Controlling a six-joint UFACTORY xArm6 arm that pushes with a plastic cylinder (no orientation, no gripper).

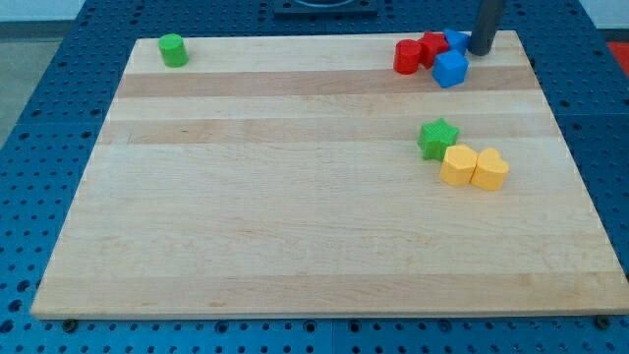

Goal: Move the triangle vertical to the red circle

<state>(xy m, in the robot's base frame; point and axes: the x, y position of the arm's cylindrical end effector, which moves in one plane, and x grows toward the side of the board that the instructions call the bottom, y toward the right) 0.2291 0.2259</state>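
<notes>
The red circle (407, 56) lies near the view's top right on the wooden board (295, 216). A red star (432, 45) touches it on its right. A small blue block, which looks like the triangle (457, 40), sits right of the red star and is partly hidden. A blue cube (450, 70) lies just below them. My tip (481, 52) rests at the blue triangle's right side, close to it or touching it, and up-right of the blue cube.
A green circle (173, 49) sits at the board's top left corner. A green star (437, 138) lies at mid right, with a yellow hexagon (458, 165) and a yellow heart (489, 169) side by side just below it. The board's top edge runs just behind the cluster.
</notes>
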